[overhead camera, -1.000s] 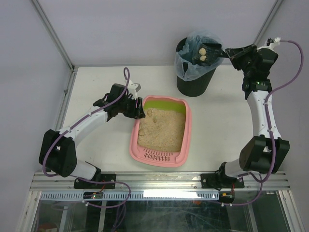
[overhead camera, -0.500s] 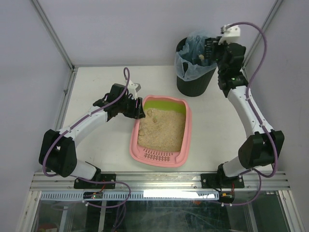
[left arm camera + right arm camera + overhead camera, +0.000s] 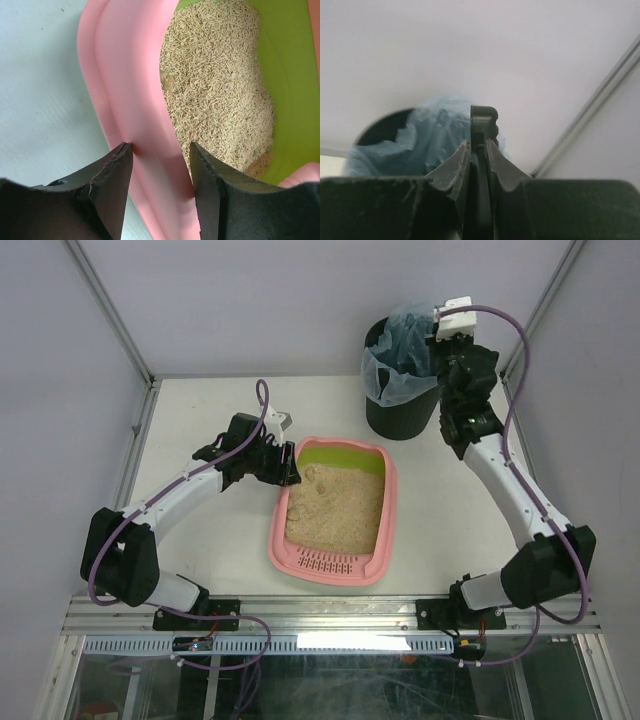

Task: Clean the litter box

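Right pincer (image 3: 478,146) with scoop (image 3: 483,119), now over bin (image 3: 398,418).

Right wrist view: the right tool (image 3: 478,148) pinches a thin black handle (image 3: 483,117) seen edge-on, and whatever sits at its far end is out of sight. From above, that tool's fingers are hidden behind its own wrist, over the black bin (image 3: 400,418). A bluish bag (image 3: 395,365) masks the bin's inside. The left wrist view crops the litter box (image 3: 130,90) at several edges and the left tool (image 3: 161,150) at the bottom.
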`<state>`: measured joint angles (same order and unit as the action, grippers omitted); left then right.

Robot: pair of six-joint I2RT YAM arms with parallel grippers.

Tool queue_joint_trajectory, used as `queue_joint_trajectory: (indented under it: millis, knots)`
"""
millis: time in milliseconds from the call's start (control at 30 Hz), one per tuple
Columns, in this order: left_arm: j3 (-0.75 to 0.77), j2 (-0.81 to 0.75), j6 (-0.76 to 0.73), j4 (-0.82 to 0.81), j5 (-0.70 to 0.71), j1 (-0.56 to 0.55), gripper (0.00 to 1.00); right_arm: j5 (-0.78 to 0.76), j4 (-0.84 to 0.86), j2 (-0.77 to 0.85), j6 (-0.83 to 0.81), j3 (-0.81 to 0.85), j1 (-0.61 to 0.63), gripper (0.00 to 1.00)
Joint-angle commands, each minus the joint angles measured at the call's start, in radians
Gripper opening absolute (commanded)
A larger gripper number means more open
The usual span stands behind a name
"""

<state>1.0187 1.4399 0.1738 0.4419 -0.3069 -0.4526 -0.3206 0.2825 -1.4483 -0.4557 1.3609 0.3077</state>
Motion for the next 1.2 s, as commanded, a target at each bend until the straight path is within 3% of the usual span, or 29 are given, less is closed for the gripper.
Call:
queue_joint_trajectory:
  millis: [0, 200, 333, 500, 700, 1167]
  knots:
    - [0.023, 0.016, -0.04, -0.003, 0.04, 0.002, 0.49, 0.142, -0.007, 0.2, 0.316, 0.017, 0.01, 0.0]
    - [0.023, 0.013, -0.041, -0.002, 0.038, 0.002, 0.49, 0.449, -0.266, 0.309, 0.846, -0.004, 0.011, 0.0]
    - [0.023, 0.011, -0.04, -0.003, 0.035, 0.002, 0.49, 0.572, -0.451, 0.322, 1.017, -0.043, 0.037, 0.0]
    - [0.024, 0.009, -0.036, -0.002, 0.031, 0.001, 0.49, 0.498, -0.649, 0.33, 1.05, -0.102, 0.126, 0.0]
    - [0.025, 0.008, -0.037, -0.001, 0.028, 0.002, 0.49, 0.385, -0.942, 0.218, 0.995, -0.029, 0.236, 0.0]
    - [0.024, 0.011, -0.036, -0.003, 0.023, 0.002, 0.49, -0.084, -0.93, -0.08, 1.032, 0.004, 0.394, 0.0]
